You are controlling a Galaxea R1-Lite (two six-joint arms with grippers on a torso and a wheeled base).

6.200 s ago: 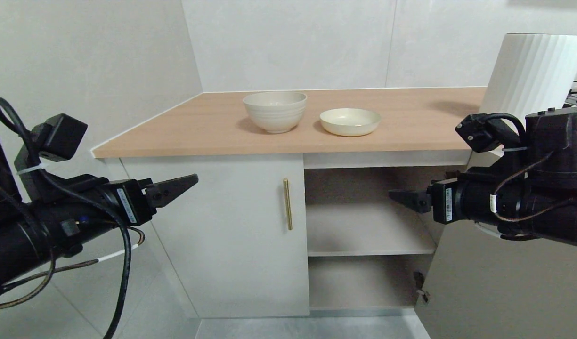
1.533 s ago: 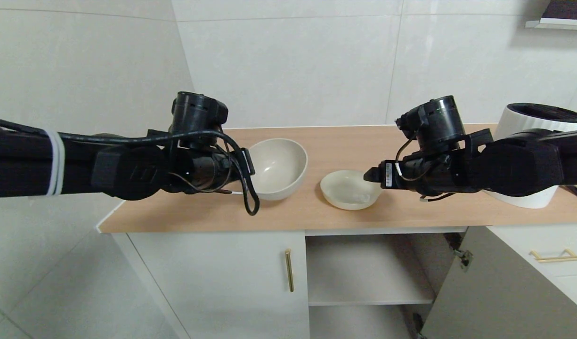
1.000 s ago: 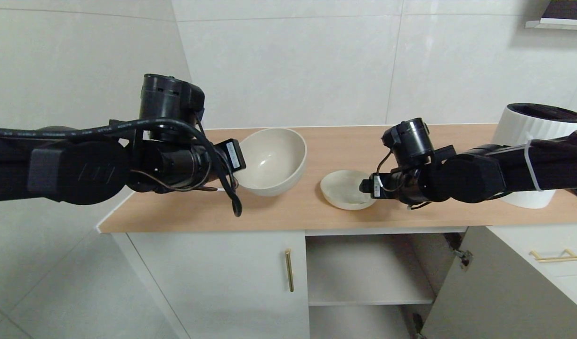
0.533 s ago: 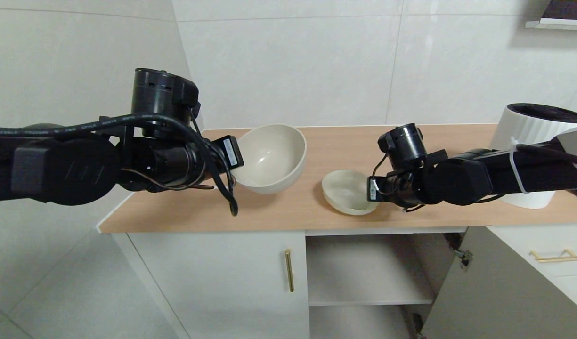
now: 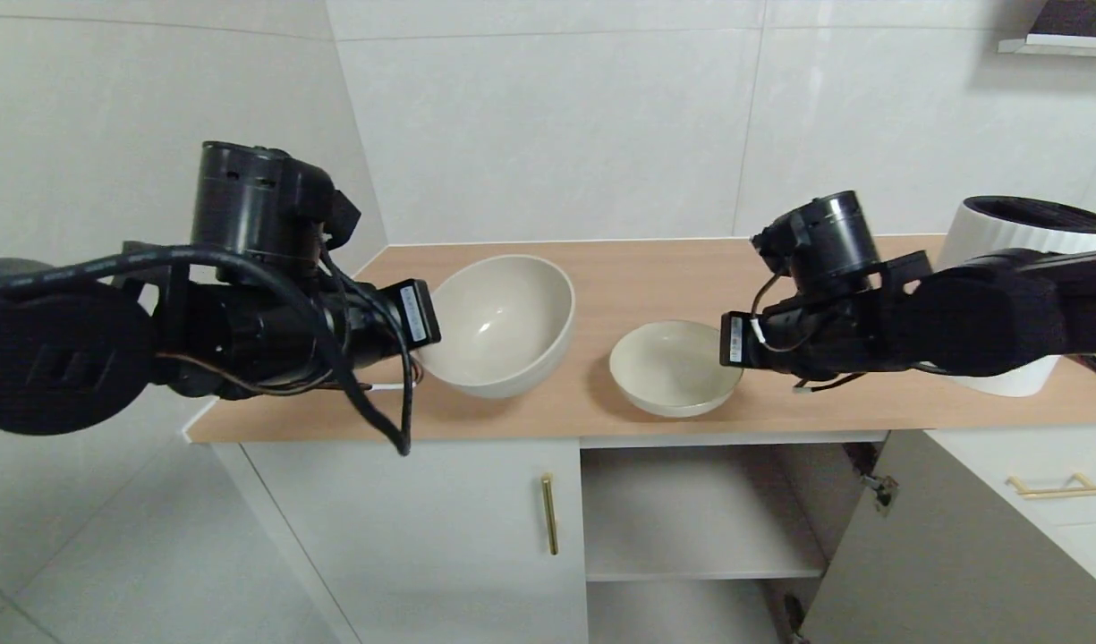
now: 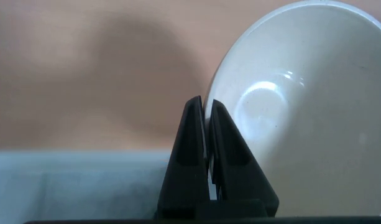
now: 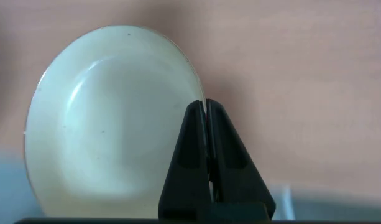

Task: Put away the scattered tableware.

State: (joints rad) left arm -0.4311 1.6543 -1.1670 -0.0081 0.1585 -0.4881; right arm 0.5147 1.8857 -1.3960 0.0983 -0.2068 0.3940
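Cream deep bowl (image 5: 498,326): tilted, mouth turned toward the room, over the front left part of the counter (image 5: 619,268). A shadow lies beneath it. Contact with the surface cannot be confirmed.
Left claw (image 6: 207,118): narrow, pinched on the deep bowl's rim at its left side, one finger inside the rim and one outside.
Shallow bowl (image 5: 673,367): cream, tilted, near the counter's front edge. It sits right of the deep bowl and apart from it.
Right claw (image 7: 206,118): narrow, clamped on the shallow bowl's right rim, a finger on either face of the rim.
Counter surface: wood-toned, set against a white tiled wall.
Cabinet below: the right compartment stands open, showing a pale shelf (image 5: 691,537). Its open door (image 5: 959,555) is swung out to the right. The shut door (image 5: 422,537) on the left carries a brass handle (image 5: 548,514).
White ribbed vessel (image 5: 986,240): upright at the counter's right end, partly hidden behind the right arm.
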